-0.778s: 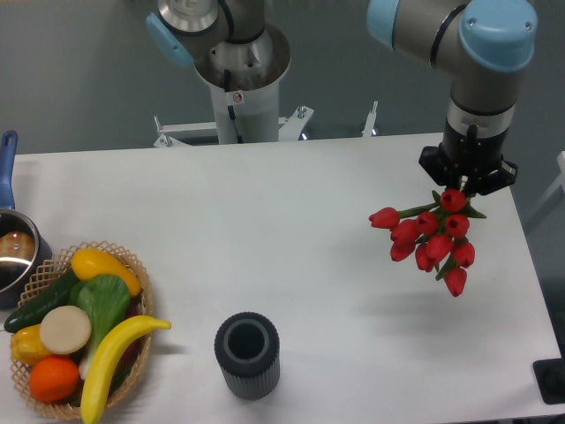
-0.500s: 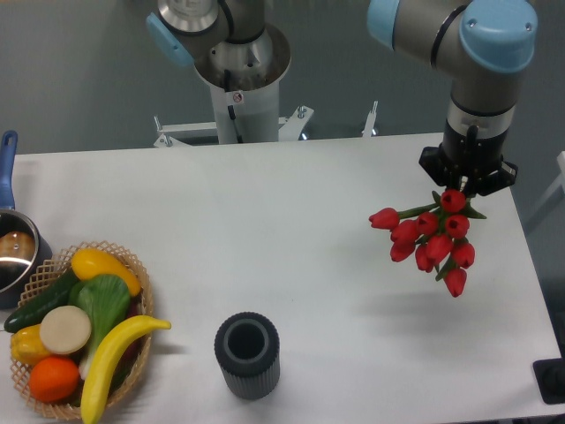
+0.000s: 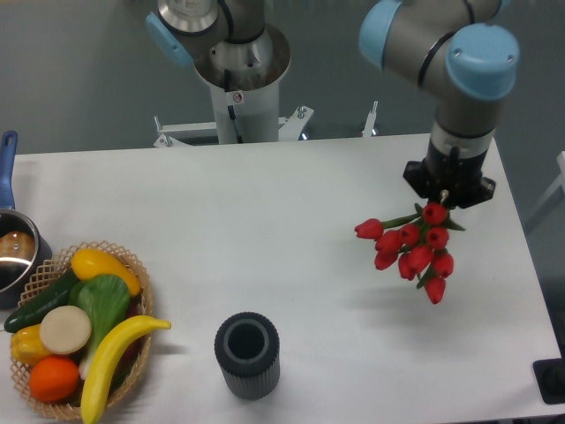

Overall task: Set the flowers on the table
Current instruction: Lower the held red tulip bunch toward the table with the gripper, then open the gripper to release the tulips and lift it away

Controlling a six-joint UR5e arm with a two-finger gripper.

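- Camera view: gripper (image 3: 446, 190) pinching the flowers (image 3: 409, 252), glossy red tulips, green stems.
- Table (image 3: 291, 230): smooth white.
- Ribbed dark cylindrical vase (image 3: 247, 354).
- No legible writing.

grey tubular arm (image 3: 415, 35), light-blue joint caps, black gripper (image 3: 448, 187); silver base column, small red-white sticker.
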